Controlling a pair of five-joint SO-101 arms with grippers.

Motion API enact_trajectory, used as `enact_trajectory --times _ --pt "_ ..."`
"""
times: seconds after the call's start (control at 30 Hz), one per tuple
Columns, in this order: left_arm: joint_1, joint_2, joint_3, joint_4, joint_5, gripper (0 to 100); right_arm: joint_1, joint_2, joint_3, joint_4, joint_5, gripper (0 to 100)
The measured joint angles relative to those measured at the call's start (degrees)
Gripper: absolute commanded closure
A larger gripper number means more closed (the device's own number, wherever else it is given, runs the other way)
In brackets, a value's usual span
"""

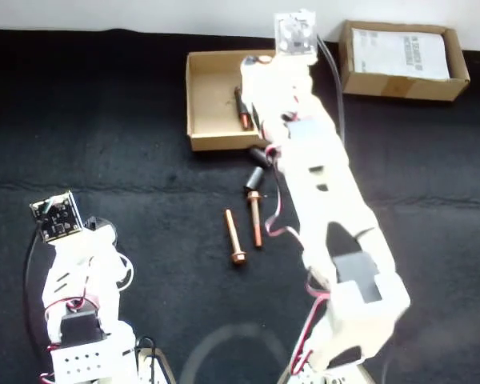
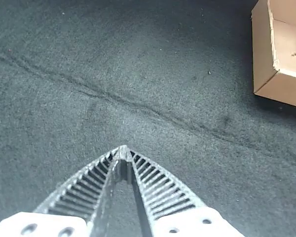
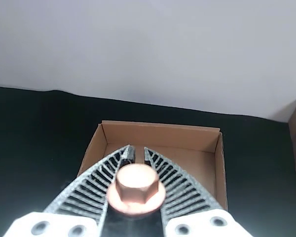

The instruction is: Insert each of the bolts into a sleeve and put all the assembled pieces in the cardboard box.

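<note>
My right gripper [image 3: 136, 151] is shut on a copper bolt [image 3: 134, 193] whose hex head faces the wrist camera. It hangs over the open cardboard box [image 3: 212, 163]; whether a sleeve is on the bolt is hidden. In the high view the box [image 1: 212, 88] holds one bolt in a dark sleeve [image 1: 242, 109]. Two bare copper bolts [image 1: 234, 235] [image 1: 257, 219] lie on the black cloth in front of the box. A black sleeve [image 1: 256, 175] rests by the head of the farther one, and another [image 1: 261, 154] lies beside the box wall. My left gripper [image 2: 123, 149] is shut and empty over bare cloth.
A second cardboard box [image 1: 404, 60] with a sheet of paper in it stands at the back right. The right arm [image 1: 328, 192] stretches across the middle of the table. A corner of the box [image 2: 278, 59] appears in the left wrist view. A crease [image 2: 138, 103] runs across the cloth.
</note>
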Motion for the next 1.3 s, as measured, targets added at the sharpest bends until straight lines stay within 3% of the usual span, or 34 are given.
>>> enact_trajectory --times 0.5,0.67,0.77,1.3 --pt "0.0 0.0 0.0 4.9 0.0 99 2.5 43.2 -41.1 0.0 0.0 98.7" --pt "0.0 0.0 0.0 4.9 0.0 99 2.6 53.5 -55.2 1.1 0.3 82.5" --pt "0.0 0.0 0.0 4.9 0.0 99 2.5 55.6 -61.2 7.4 3.3 73.8" --pt "0.0 0.0 0.0 4.9 0.0 99 1.6 57.1 -91.4 37.5 4.5 73.5"
